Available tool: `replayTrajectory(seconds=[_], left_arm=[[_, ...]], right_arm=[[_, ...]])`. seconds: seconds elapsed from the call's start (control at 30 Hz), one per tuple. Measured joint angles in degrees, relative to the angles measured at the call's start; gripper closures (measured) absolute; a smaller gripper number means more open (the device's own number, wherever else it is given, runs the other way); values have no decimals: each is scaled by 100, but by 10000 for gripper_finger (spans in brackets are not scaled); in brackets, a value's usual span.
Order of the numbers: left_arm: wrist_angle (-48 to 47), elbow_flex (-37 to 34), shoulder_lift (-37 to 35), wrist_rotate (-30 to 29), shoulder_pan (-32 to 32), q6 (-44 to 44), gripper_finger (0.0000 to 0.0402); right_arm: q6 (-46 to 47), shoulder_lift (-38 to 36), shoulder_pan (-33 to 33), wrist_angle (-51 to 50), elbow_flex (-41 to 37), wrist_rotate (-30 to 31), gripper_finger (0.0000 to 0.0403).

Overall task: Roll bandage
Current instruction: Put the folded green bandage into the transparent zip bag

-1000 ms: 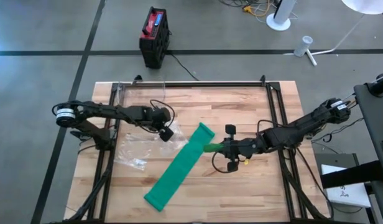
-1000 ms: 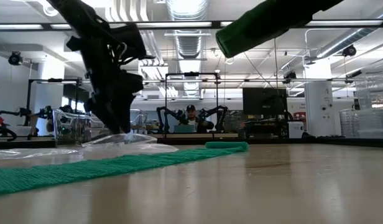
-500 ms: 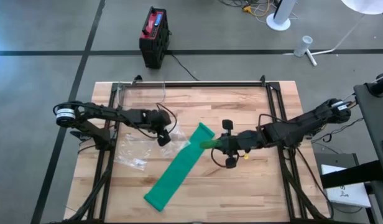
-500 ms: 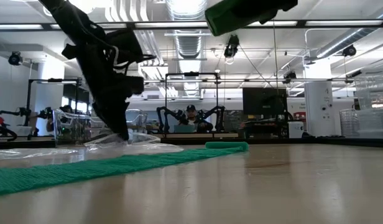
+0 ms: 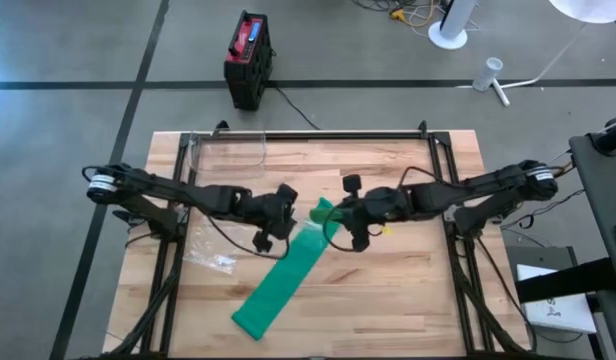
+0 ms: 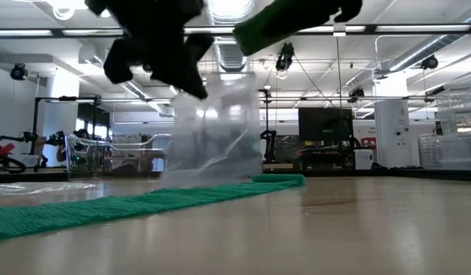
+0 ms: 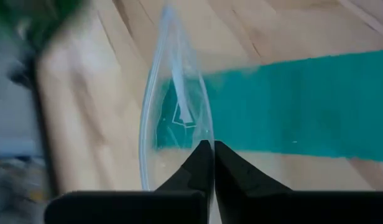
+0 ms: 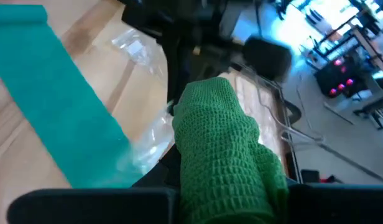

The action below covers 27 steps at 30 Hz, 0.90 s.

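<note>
High view: green roll (image 5: 331, 226) was held in right gripper (image 5: 340, 226) just beside far end of flat bandage strip (image 5: 285, 276), laid diagonally on table (image 5: 408, 290). Left gripper (image 5: 285, 218) was clamped on clear plastic bag (image 6: 216, 126), lifted w/ it beside that end, opposite the roll.

Low view: the left gripper (image 6: 155, 46) reads as a dark smear, its top cut off by the frame edge. You can't make out the fingers there.

The clear plastic bag (image 6: 216, 126) hanging from it is motion-blurred; edges uncertain.

Right wrist view: the green bandage roll (image 8: 226, 158) sits between the right gripper's fingers, and the roll's lower end runs out of frame.

High view: near the flat green bandage strip (image 5: 283, 280), both grippers are small but you can make them out.
</note>
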Motion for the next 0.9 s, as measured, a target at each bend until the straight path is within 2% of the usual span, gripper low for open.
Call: replayTrajectory(seconds=[0.07, 0.2, 0.3, 0.47, 0.57, 0.63, 0.8, 0.9], left_arm=[[-246, 275, 0, -143, -85, 262, 401], [-682, 747, 0, -143, -90, 254, 401], [-1016, 1018, 3, -96, -99, 244, 401], [-1603, 1483, 7, 358, -233, 145, 401], [-1686, 1643, 7, 792, -332, 91, 401], [-1663, 1675, 7, 937, -383, 91, 401], [-1725, 1554, -36, 800, -366, 116, 401], [-1642, 1553, -66, 788, -359, 258, 401]], right_arm=[[-126, 216, -26, 17, 184, -136, 352], [-392, 698, -28, -97, 638, -264, 352], [-523, 1034, -51, -688, 1108, -225, 352], [-224, 1473, -255, -2091, 1860, -190, 352], [-318, 1583, -313, -2338, 2070, -143, 352], [-651, 1590, -275, -2373, 2171, -196, 352], [-1735, 1457, 36, -2284, 2363, -930, 352], [-2099, 1446, 107, -2316, 2430, -1135, 352]])
